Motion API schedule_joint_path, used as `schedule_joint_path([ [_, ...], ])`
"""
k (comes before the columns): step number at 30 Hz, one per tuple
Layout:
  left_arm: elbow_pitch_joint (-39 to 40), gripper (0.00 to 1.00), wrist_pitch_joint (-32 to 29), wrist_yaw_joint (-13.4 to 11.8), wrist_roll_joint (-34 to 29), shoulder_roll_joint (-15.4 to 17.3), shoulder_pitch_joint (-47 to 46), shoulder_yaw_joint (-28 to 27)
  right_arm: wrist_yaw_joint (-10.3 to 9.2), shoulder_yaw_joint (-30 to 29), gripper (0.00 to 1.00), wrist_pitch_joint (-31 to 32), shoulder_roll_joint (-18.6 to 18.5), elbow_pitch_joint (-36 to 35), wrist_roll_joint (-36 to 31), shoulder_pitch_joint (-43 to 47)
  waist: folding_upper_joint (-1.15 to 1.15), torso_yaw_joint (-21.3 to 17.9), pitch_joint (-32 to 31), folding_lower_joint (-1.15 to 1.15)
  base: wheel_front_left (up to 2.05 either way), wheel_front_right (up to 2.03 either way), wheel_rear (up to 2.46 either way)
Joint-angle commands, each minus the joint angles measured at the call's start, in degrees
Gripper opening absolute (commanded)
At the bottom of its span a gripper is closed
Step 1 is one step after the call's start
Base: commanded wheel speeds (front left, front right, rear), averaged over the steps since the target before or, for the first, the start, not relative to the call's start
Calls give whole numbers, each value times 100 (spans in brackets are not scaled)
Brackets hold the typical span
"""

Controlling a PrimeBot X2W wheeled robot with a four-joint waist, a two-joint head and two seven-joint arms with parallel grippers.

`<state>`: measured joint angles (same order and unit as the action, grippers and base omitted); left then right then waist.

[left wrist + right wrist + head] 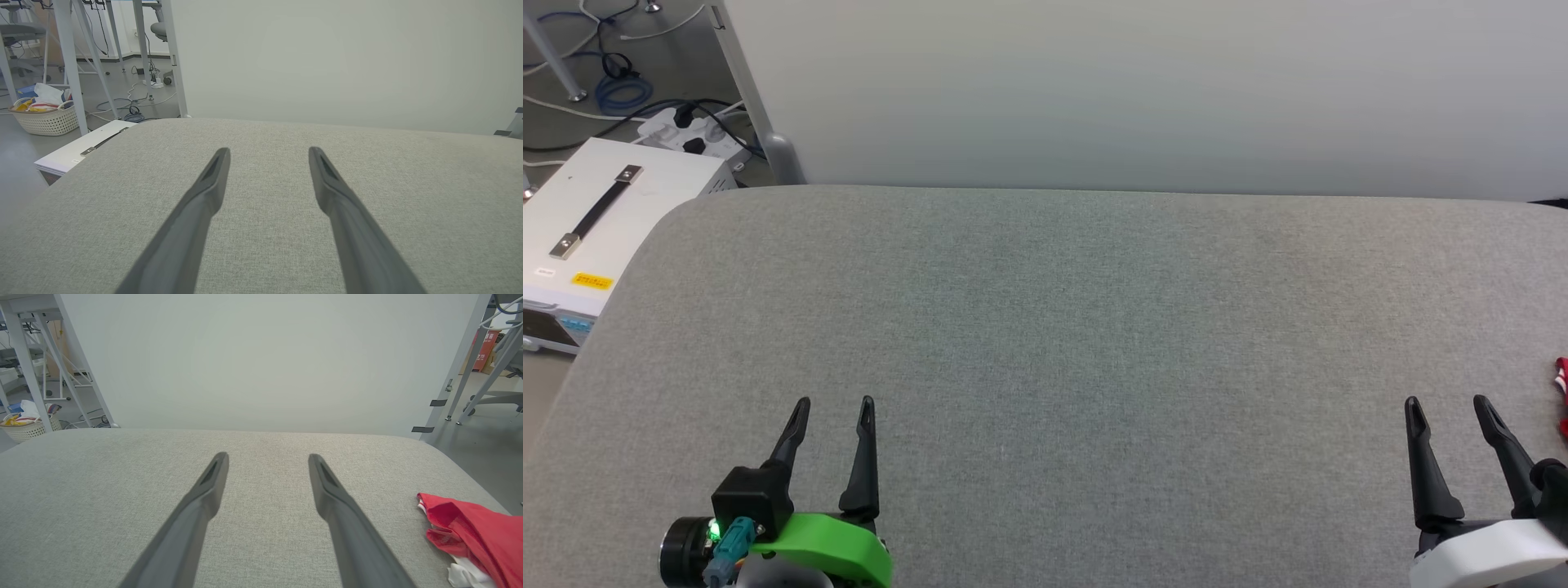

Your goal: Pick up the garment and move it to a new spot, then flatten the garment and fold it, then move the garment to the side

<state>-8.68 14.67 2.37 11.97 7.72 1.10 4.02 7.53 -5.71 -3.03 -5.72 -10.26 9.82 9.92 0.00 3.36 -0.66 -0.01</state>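
Jaws on both arms stand wide and empty in the head view, over the near edge of the grey fabric-covered counter (pixel 1045 310). The crumpled red soft-fabric garment (pixel 1562 390) with white trim peeks in at the counter's right edge.

Left wrist view: left jaws spread wide above the counter (pixel 408 183).

Right wrist view: right jaws equally wide, the garment (pixel 474 535) heaped at the counter's near right corner. It looks light and limp; a raised red fold seems the best pinch.
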Motion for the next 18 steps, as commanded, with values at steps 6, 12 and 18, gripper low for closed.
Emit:
schedule_joint_path([
  [6,8,100,32,97,-96,-21,0,-52,-4,43,100,-4,28,-95,-20,51,0,-3,55,1,0,0,0],
  [12,-17,100,32,145,-115,-29,-10,-73,-4,55,100,-10,27,-116,-30,35,0,-12,76,1,0,0,0],
  [18,-17,100,32,181,-125,-28,-14,-105,-4,50,100,-31,36,-136,-34,47,0,-32,110,1,0,0,0],
])
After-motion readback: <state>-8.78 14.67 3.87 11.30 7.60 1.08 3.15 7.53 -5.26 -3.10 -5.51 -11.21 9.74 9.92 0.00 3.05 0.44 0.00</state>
